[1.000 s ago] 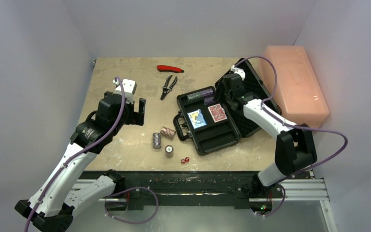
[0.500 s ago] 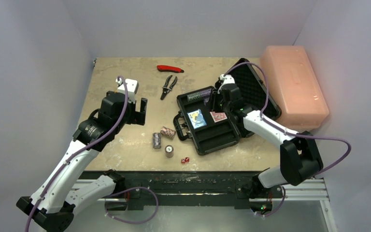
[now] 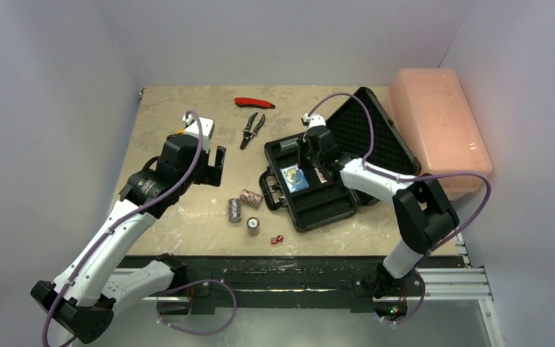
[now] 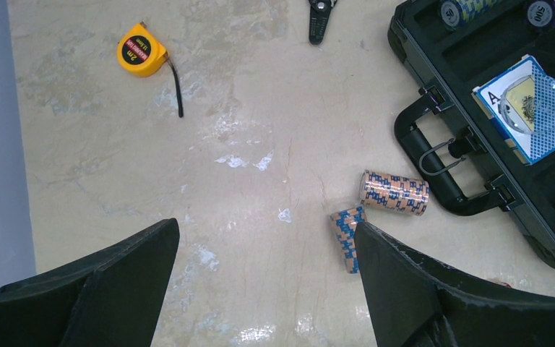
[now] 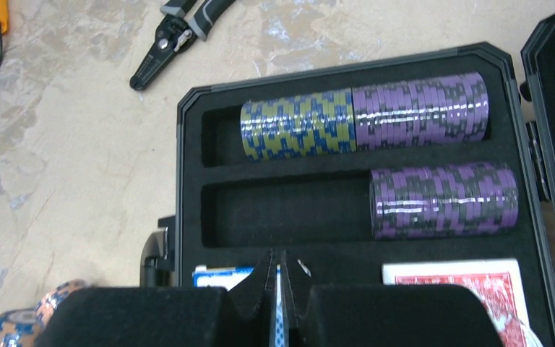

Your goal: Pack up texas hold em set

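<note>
The black briefcase (image 3: 319, 215) lies open on the right half of the bench (image 3: 188, 130). Its lid (image 3: 376, 134) leans back toward the pink box (image 3: 441, 130) in the far right corner by the wall, so on that side very little free room is left. The right claw (image 5: 277, 260) hangs low over the back half of the case, just above the blue deck (image 3: 294, 178). Its fingers are pressed together tip to tip; whether they pinch something I cannot tell. Beside it the red deck (image 5: 470, 289) sits in its own pocket. In the far groove an olive-and-blue chip stack (image 5: 296, 130) touches a purple stack (image 5: 419, 108) end to end. The next groove holds a second purple stack (image 5: 444, 199) at its right end and shows bare foam to the left of it. The left claw (image 4: 264, 228) hovers with its fingers spread wide over bare bench, holding nothing. Near the case handle (image 4: 433, 155) are three loose chip stacks (image 3: 251, 197), and the red dice (image 3: 277, 238) rest close to the front edge. Farther back lie the pliers (image 3: 251, 130), a red-handled tool (image 3: 254, 103) and a yellow tape measure (image 4: 142, 49). The bench top is beige, mottled and scuffed; pale walls (image 3: 58, 108) close it on three sides.
</note>
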`<action>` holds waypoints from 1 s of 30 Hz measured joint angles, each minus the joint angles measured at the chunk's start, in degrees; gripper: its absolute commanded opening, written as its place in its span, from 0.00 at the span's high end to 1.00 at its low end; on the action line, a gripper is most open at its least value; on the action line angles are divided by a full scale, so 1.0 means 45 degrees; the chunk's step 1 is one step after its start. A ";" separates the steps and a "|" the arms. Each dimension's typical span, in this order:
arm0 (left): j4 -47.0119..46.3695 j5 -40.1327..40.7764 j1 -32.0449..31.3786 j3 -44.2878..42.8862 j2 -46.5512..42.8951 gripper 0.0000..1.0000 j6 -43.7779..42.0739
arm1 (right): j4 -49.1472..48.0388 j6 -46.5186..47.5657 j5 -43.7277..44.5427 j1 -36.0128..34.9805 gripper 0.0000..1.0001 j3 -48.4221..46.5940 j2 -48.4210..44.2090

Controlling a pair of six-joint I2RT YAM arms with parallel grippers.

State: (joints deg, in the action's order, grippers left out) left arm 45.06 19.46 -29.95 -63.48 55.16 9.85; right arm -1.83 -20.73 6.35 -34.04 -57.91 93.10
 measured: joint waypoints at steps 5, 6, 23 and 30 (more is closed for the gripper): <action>0.0000 -0.0044 0.0000 0.0000 0.0204 0.09 0.0000 | 0.0194 -0.0005 0.0495 -0.0005 0.97 -0.1030 0.1015; 0.0000 -0.0049 0.0000 0.0000 0.0223 0.09 0.0000 | 0.0228 -0.0015 0.0670 -0.0005 0.97 -0.1200 0.1175; 0.0010 -0.0267 0.0000 0.0000 0.0316 0.09 0.0000 | 0.1977 0.0155 0.3283 0.0180 0.99 -0.2890 0.3167; 0.0010 -0.0287 0.0000 0.0000 0.0316 0.09 0.0000 | 0.2132 0.0219 0.3342 0.0170 0.96 -0.2943 0.3167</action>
State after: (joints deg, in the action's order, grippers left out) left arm 45.10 18.17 -29.95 -63.48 56.58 9.85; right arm 7.77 -19.75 21.39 -33.28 -71.16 107.35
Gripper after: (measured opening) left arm 0.909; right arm 0.015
